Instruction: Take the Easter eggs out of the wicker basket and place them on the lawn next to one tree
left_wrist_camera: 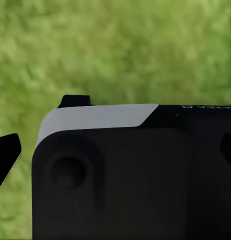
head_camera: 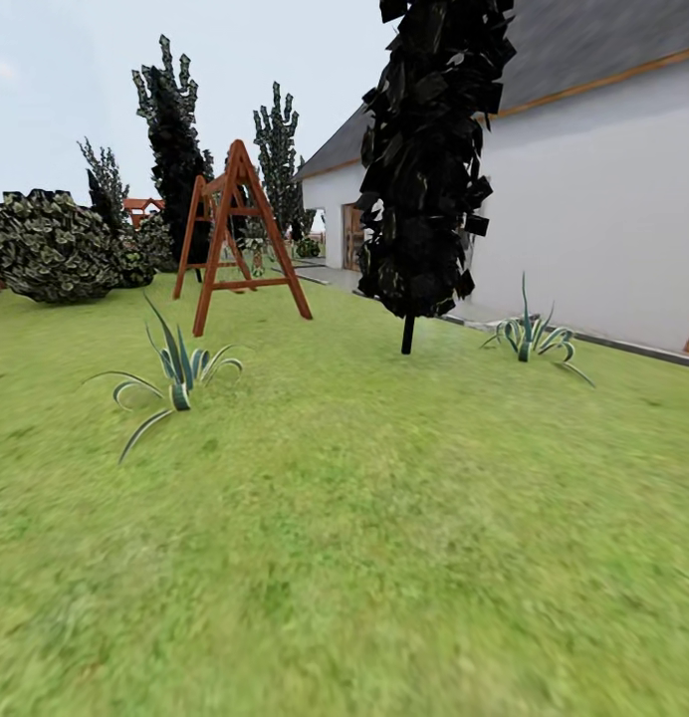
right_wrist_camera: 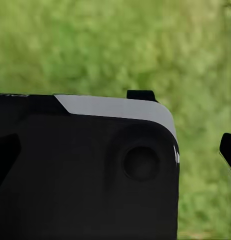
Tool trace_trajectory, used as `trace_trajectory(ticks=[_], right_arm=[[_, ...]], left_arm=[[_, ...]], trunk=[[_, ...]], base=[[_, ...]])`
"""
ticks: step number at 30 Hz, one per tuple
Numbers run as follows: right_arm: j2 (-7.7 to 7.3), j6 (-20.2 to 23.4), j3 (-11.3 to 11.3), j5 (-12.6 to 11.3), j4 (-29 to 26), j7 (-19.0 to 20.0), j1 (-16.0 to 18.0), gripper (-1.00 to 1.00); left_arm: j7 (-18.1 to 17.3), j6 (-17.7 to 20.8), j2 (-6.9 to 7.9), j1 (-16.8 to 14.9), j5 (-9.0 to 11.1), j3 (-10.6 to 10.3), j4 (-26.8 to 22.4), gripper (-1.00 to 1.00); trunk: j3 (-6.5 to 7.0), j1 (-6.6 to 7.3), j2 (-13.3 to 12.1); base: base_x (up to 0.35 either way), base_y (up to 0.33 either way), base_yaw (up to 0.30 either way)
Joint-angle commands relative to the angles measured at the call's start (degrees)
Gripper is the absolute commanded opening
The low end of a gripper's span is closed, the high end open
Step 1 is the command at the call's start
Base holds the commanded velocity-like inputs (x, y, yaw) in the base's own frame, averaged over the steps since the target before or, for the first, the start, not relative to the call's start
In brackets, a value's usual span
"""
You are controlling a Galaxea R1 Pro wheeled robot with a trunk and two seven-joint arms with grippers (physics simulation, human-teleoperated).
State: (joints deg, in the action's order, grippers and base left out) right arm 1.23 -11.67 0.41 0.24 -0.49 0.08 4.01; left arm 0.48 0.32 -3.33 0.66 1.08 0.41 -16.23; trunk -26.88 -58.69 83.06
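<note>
The lawn (head_camera: 384,558) spreads wide and green in front of me in the head view. The Easter eggs, the wicker basket and the pale-trunked tree are out of view. In the left wrist view my left gripper (left_wrist_camera: 115,155) hangs over grass, its two dark fingertips (left_wrist_camera: 6,156) far apart at the picture's edges, with nothing between them but a black and white part of my own body (left_wrist_camera: 110,175). My right gripper (right_wrist_camera: 115,152) looks the same in the right wrist view, with one fingertip (right_wrist_camera: 228,150) at each edge, open and holding nothing.
A narrow black conifer (head_camera: 429,149) stands ahead, right of centre, beside a white house wall (head_camera: 593,209). A brown wooden swing frame (head_camera: 240,234) stands further back on the left, with a round bush (head_camera: 51,247) beyond. Two spiky agave plants (head_camera: 177,373) (head_camera: 529,337) grow low in the grass.
</note>
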Motion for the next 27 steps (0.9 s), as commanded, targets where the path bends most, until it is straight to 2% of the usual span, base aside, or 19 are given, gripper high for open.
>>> trace_trajectory(ticks=[1,19,27], right_arm=[[0.0,-0.19,0.03,0.02,0.07,0.01,0.03,1.0],[0.0,-0.19,0.03,0.1,0.14,0.01,0.03,1.0],[0.0,-0.19,0.03,0.11,0.14,0.01,0.03,1.0]], left_arm=[[0.05,0.03,-0.01,0.04,0.11,0.03,-0.12,1.0],[0.05,0.03,-0.07,0.03,0.15,0.12,-0.12,1.0],[0.07,0.03,-0.1,0.04,0.15,0.12,-0.12,1.0]], trunk=[[-0.05,-0.03,0.02],[-0.05,-0.03,0.02],[-0.05,-0.03,0.02]], base=[[0.324,-0.007,0.0],[0.326,-0.001,0.0],[0.322,-0.087,0.0]])
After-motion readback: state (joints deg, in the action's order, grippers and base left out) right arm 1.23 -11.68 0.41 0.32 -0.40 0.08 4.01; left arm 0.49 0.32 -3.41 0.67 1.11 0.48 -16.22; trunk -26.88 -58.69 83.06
